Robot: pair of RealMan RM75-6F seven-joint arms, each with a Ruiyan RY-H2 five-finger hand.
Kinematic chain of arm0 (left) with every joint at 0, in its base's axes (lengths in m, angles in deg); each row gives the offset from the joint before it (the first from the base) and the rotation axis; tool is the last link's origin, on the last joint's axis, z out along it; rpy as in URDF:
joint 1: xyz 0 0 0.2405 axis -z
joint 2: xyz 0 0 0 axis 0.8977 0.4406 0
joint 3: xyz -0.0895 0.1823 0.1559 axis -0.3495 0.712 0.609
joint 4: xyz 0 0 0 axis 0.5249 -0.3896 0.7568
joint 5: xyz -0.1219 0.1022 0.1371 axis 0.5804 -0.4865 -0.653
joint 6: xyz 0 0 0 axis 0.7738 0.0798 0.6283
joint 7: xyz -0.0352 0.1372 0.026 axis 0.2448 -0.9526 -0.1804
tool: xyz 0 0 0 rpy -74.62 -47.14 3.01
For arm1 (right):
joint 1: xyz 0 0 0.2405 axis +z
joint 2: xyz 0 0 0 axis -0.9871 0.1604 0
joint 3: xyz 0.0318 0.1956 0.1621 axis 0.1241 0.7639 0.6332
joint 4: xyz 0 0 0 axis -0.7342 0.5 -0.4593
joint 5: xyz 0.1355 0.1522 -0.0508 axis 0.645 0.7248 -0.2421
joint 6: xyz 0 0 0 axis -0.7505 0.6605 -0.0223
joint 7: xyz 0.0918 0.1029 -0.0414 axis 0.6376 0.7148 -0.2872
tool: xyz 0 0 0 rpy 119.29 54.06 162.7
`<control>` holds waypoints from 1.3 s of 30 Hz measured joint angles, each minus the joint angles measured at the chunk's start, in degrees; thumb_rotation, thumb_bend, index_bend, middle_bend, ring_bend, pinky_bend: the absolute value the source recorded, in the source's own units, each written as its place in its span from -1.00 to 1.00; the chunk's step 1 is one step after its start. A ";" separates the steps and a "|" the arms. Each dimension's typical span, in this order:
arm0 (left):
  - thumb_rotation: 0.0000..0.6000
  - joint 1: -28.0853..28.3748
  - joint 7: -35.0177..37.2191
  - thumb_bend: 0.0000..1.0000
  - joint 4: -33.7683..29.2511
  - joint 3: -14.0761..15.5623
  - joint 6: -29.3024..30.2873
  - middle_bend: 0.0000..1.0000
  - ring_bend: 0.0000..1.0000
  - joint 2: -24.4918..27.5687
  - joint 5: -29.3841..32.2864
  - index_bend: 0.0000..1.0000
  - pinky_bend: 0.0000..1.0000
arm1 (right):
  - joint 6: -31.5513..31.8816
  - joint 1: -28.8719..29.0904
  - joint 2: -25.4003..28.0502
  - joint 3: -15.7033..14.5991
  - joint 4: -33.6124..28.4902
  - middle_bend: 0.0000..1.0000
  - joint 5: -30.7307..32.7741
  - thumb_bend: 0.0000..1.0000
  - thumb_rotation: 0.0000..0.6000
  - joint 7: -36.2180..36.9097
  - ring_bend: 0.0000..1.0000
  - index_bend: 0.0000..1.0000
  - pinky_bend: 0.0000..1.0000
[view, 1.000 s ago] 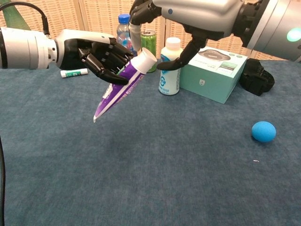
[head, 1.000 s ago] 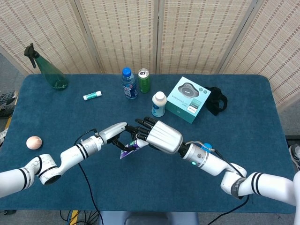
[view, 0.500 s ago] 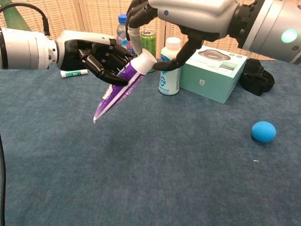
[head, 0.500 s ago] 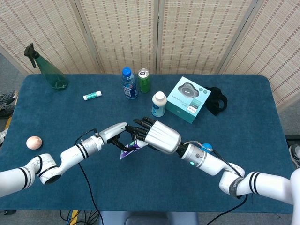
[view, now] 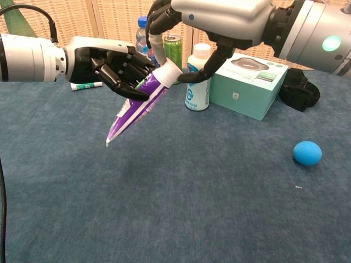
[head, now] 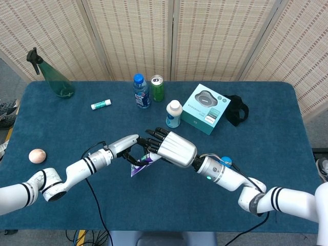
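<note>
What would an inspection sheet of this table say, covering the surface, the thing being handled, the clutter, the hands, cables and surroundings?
Surface: blue cloth table.
Handled thing: purple tube, white cap up, tilted, off the table.
Clutter: spray bottle, lip balm stick, water bottle, green can, white bottle, teal box, black strap, blue ball, egg-like ball.
Hands: left hand grips the tube; right hand has fingers at its cap.
Cables: black cable under the left arm.
Surroundings: woven screen.

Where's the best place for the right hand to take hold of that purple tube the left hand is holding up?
Probably the white cap end of the purple tube. It points up toward the right hand, while the left hand covers the upper body and the flat tail hangs low. Come from above right.
</note>
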 measured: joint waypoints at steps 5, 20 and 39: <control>1.00 0.08 1.08 -0.25 0.13 0.26 0.80 0.29 -0.15 -0.02 -0.41 0.11 -0.53 | 0.78 0.05 -0.47 -0.08 0.51 -0.26 -0.16 -0.60 1.00 0.07 -0.69 0.15 -0.45; 1.00 0.34 3.70 -0.25 0.86 0.71 2.62 0.29 -0.15 -0.30 -0.90 0.11 -0.54 | 3.49 -0.32 -1.73 0.36 1.37 -0.25 0.05 -0.60 1.00 0.01 -0.69 0.17 -0.45; 1.00 0.03 4.88 -0.24 1.70 0.79 4.12 0.29 -0.15 -0.52 -0.18 0.11 -0.53 | 6.00 -0.73 -2.35 1.34 1.75 -0.24 0.64 -0.60 1.00 -0.29 -0.69 0.18 -0.45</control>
